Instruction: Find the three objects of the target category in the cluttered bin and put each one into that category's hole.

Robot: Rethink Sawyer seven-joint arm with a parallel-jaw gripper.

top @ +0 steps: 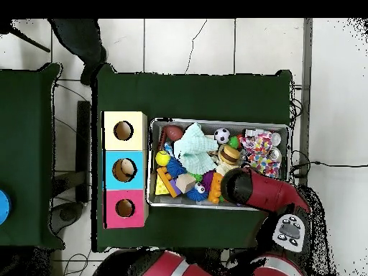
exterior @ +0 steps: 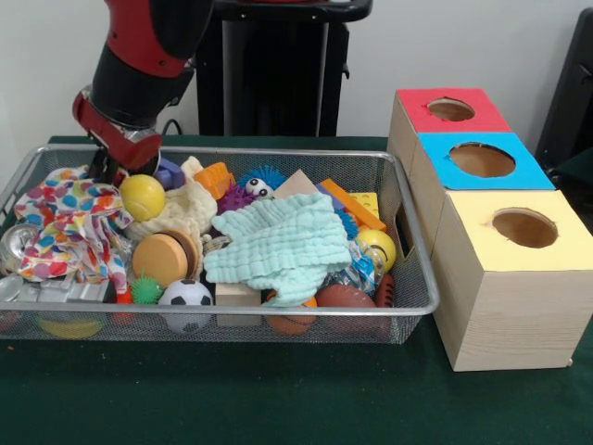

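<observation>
Gripper point(exterior: 109, 167) low at bin point(exterior: 422, 278) far corner; fingers hidden behind cloth point(exterior: 69, 227), grip undeterminable. Buns identifiable. Hole point(exterior: 451, 109) unobstructed.

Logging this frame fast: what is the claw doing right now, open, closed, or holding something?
Claw: down at the bin's far corner, by the yellow ball; open or closed cannot be told, nothing visibly held.

The bin point(exterior: 408, 306) sits just left of three boxes point(exterior: 505, 269) in the front view.
</observation>
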